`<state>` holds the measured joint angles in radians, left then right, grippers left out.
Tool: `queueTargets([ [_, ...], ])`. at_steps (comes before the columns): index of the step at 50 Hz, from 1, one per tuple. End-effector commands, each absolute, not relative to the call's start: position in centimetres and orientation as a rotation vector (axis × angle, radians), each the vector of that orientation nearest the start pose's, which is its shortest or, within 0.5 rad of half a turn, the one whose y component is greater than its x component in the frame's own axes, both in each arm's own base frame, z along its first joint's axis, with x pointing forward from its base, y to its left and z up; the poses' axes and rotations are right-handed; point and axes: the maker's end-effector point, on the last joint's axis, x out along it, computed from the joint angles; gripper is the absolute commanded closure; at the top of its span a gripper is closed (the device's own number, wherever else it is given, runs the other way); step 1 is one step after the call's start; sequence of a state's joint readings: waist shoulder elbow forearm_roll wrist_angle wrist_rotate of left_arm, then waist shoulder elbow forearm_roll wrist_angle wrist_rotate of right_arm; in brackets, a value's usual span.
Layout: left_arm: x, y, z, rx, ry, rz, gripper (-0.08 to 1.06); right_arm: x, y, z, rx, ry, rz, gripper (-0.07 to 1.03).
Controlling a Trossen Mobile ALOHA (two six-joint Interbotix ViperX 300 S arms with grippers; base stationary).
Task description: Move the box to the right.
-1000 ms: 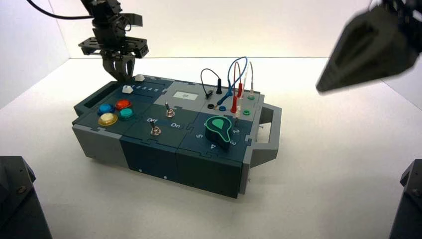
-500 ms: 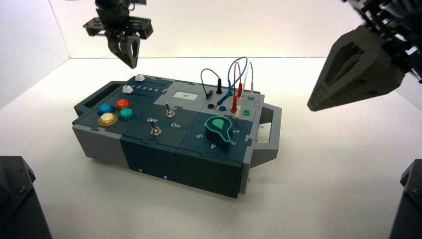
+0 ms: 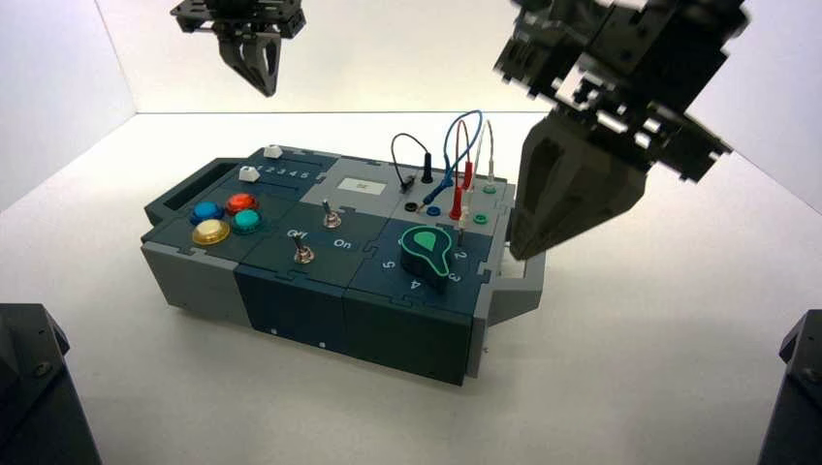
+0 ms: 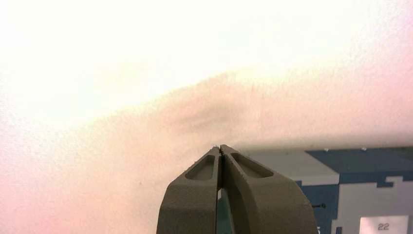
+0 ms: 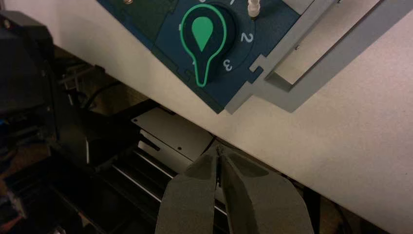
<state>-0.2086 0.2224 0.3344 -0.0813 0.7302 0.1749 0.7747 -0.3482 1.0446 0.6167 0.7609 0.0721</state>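
Observation:
The long dark-teal and grey box (image 3: 320,291) lies slanted on the white table, with coloured buttons (image 3: 225,218) at its left end and a green knob (image 3: 426,254) at its right end. My right gripper (image 3: 523,254) is shut and empty. It hangs in the air near the box's right end and hides part of the grey right handle (image 3: 514,291). In the right wrist view, its tips (image 5: 217,148) are held apart from the knob (image 5: 202,36) and handle (image 5: 311,73). My left gripper (image 3: 264,89) is shut and raised above the box's far left corner; its tips (image 4: 220,146) hold nothing.
Wires (image 3: 456,160) stand plugged in at the box's far right part. Toggle switches (image 3: 303,254) sit mid-box. White walls close the table at the back and left. Dark arm bases (image 3: 34,387) stand at both near corners. The table's front edge (image 5: 160,105) has dark framework beneath.
The left gripper has risen away from the box's far left corner. The right gripper has swung in from the right towards the box's right end. The box has not moved.

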Motion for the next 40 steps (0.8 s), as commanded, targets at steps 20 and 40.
queueTargets([
  [20, 43.6, -10.5, 12.4, 0.182, 1.153, -0.307, 1.01, 10.5, 19.8, 4.0, 0.096, 1.716, 0.481, 0.98],
  [40, 43.4, -10.4, 13.5, 0.178, 1.129, -0.306, 1.01, 11.6, 20.0, 2.4, 0.084, 1.689, 0.447, 0.98],
])
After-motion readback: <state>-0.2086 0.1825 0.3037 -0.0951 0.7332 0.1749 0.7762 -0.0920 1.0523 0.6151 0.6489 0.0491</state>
